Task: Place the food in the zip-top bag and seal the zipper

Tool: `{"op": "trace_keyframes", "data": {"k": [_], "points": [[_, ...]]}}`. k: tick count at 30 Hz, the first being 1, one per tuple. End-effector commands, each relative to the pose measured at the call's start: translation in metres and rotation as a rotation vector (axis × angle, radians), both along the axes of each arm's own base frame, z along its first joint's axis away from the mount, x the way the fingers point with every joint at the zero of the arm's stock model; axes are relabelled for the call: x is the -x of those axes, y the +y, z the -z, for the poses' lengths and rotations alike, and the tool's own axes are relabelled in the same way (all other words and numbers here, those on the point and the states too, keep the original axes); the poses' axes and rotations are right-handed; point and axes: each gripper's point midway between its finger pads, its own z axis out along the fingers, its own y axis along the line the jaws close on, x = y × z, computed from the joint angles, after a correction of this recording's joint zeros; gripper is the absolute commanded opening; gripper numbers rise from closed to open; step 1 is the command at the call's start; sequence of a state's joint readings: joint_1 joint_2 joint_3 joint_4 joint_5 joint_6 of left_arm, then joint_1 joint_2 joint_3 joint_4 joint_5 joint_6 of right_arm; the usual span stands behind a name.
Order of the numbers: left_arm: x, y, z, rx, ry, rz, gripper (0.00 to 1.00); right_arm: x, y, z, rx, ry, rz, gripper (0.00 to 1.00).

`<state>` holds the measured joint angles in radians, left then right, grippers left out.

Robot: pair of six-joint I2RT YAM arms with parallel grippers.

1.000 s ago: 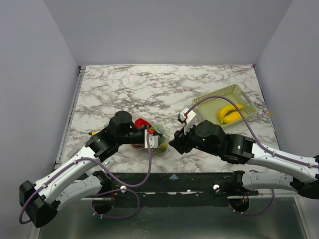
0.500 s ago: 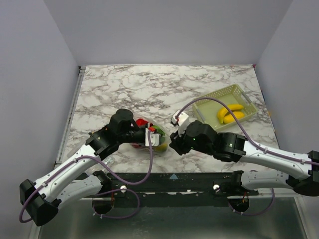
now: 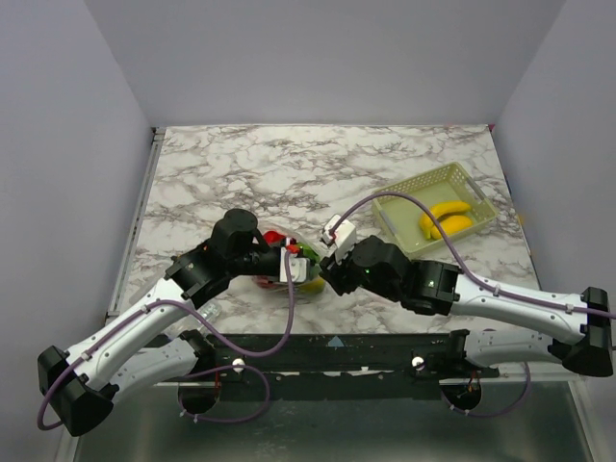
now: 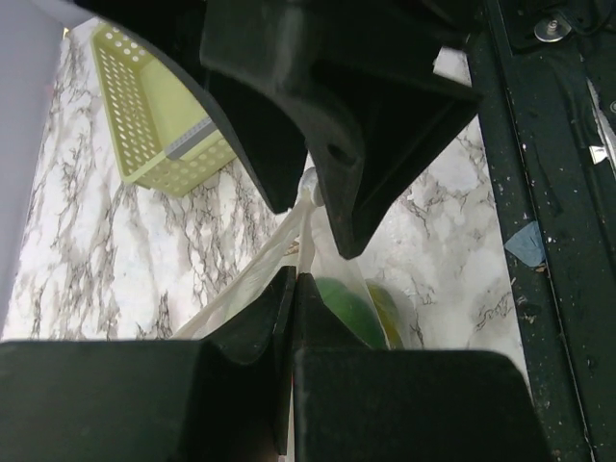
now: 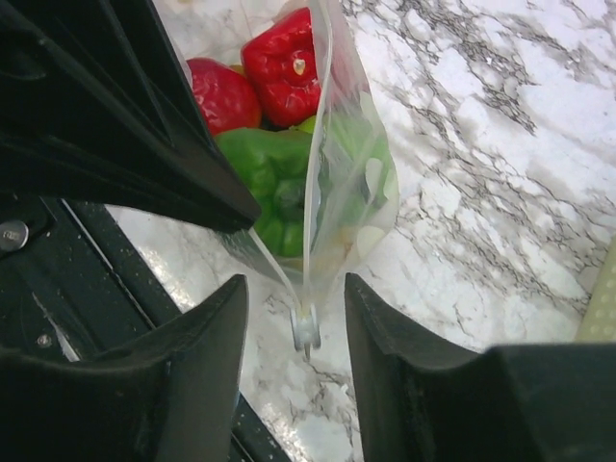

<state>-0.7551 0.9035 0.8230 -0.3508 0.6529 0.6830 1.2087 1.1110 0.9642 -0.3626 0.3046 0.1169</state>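
Zip-top bag (image 5: 351,164) lay at the table's (image 3: 241,164) near edge.
The left gripper (image 4: 294,281) was clamped on the bag's edge. The right gripper (image 5: 296,289), jaws apart, straddled the zipper (image 5: 308,221) end, with red and green food (image 5: 284,63) inside.

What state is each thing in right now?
left gripper: shut on the zip-top bag.
right gripper: open, straddling the zipper end.
zip-top bag: held by its top edge, food inside.
food: red and green pieces, in the bag.
zipper: sealed or not, cannot tell.
basket: holds two bananas.
bananas: lying in the basket.
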Motion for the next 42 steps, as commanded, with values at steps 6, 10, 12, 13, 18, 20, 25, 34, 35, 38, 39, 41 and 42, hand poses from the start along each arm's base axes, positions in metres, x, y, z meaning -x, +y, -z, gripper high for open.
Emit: {"op": "trace_keyframes", "data": {"k": [6,10,12,13,18,20,25,34,35,38,39,41,42], "points": [[0.004,-0.003,-0.016,0.048,-0.017,0.015,0.40,-0.002,0.019,0.004,-0.042,-0.071,-0.080,0.07],[0.000,-0.006,-0.018,0.069,-0.011,-0.005,0.99,0.001,0.019,0.007,-0.031,-0.073,-0.104,0.00],[-0.001,-0.008,-0.015,0.056,0.009,0.000,0.99,0.003,0.019,0.005,-0.038,-0.073,-0.117,0.00],[-0.001,-0.009,-0.013,0.046,0.018,0.006,0.99,0.003,0.018,0.002,-0.049,-0.077,-0.118,0.00],[-0.006,-0.011,-0.005,0.012,0.024,0.007,0.94,0.008,0.019,-0.006,-0.083,-0.081,-0.143,0.00],[-0.009,-0.010,-0.004,0.010,0.013,-0.005,0.82,0.010,0.020,-0.005,-0.079,-0.074,-0.154,0.00],[-0.015,-0.010,-0.007,0.018,0.005,-0.030,0.54,0.011,0.019,0.002,-0.047,-0.057,-0.159,0.00],[-0.008,-0.008,-0.008,0.008,0.012,-0.004,0.00,0.010,0.001,-0.024,0.021,-0.003,-0.085,0.43],[-0.008,-0.008,-0.009,0.012,0.012,-0.002,0.00,0.013,-0.002,-0.031,0.021,0.019,-0.076,0.52],[-0.006,-0.008,-0.011,0.014,0.017,0.007,0.00,0.023,-0.008,-0.044,0.005,0.081,-0.072,0.64],[-0.005,-0.009,-0.012,0.013,0.019,0.010,0.00,0.025,-0.009,-0.046,-0.001,0.094,-0.075,0.65],[-0.003,-0.009,-0.012,0.015,0.025,0.019,0.00,0.029,-0.010,-0.047,-0.003,0.108,-0.085,0.64],[-0.002,-0.009,-0.012,0.015,0.027,0.022,0.00,0.028,-0.010,-0.045,0.001,0.110,-0.082,0.64]]}}
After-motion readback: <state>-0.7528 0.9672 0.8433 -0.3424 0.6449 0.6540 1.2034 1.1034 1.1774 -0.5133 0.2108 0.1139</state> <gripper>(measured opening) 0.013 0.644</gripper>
